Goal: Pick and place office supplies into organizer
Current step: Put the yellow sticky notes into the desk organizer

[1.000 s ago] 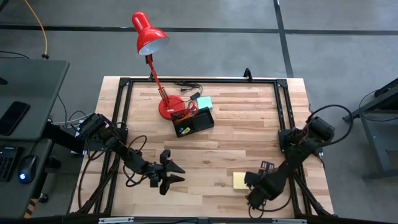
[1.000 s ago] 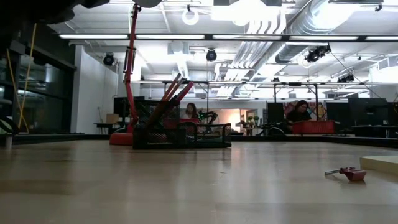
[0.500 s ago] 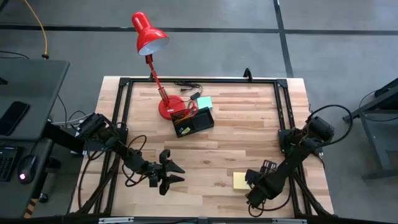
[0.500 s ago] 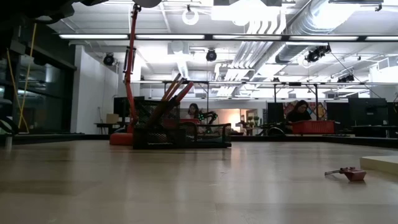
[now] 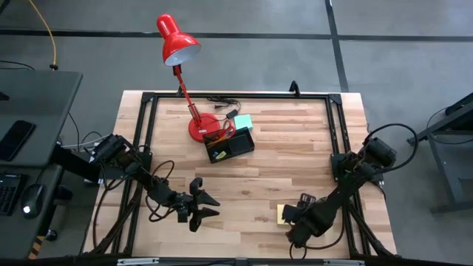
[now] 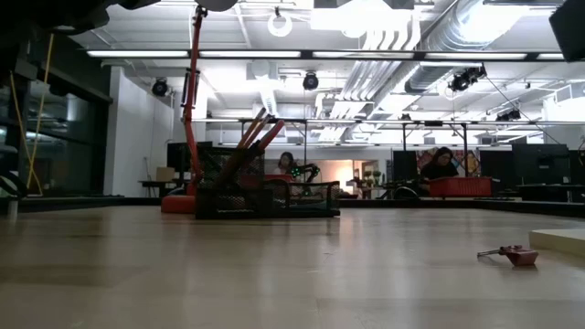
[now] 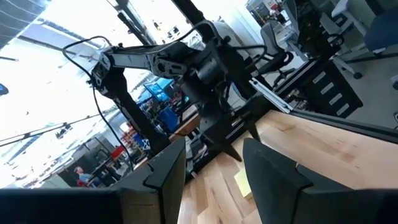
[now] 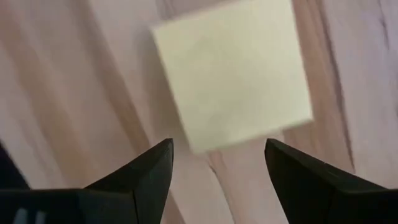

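R gripper (image 8: 217, 168) spread wide, grasping nothing, right over yellow pad (image 8: 233, 81) nr table's (image 5: 295, 148) front edge, R of centre. L gripper (image 5: 203, 205) released, idle at front-left. Organizer (image 5: 230, 144) by lamp base (image 5: 199, 127), back-centre.

Overhead, table-level and two wrist views share the table (image 5: 295, 148).

yellow sticky-note pad (image 5: 283, 214): mostly hidden under right end effector (image 5: 290, 219) | organizer (image 5: 230, 145) contents: too small
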Controlling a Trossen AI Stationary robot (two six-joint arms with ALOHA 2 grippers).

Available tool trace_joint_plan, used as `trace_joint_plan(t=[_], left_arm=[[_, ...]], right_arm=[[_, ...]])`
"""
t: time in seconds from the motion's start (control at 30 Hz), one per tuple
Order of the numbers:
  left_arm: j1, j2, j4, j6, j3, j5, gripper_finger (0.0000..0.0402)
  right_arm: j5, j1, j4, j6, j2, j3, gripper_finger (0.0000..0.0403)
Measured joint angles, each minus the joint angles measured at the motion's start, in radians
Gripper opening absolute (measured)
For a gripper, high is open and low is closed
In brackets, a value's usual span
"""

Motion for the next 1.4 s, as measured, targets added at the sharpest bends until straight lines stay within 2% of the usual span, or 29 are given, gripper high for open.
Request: trace_joint_plan(t=[0.13,0.33,0.63,1.2,1.3,1.4], left_arm=[[0.000,0.000,-0.013,0.000,0.000,-0.001,0.0152],[0.000,0.000,-0.011,0.000,0.000,-0.002,0.0152],[0.000,-0.001,-0.002,0.000,0.000,0.001,0.0152],[0.000,-0.001,-0.002,0.000,0.000,0.000,0.0152],[0.000,-0.001,-0.002,0.000,0.000,0.000,0.0152],[0.000,-0.001,-0.002,0.000,0.000,0.000,0.0152]], right_arm=[[0.042,0.004,0.070,-0.017,0.005,0.000,0.0243],[0.089,0.004,0.048,-0.058,0.019,0.000,0.0243],[0.024,-0.005,0.080,-0.063,0.020,0.000,0.0243],[0.020,-0.004,0.118,-0.054,0.019,0.000,0.0250],[0.008,0.002,0.077,-0.022,0.019,0.001,0.0263],[-0.048,-0.002,-0.019,-0.002,0.019,0.001,0.0278]])
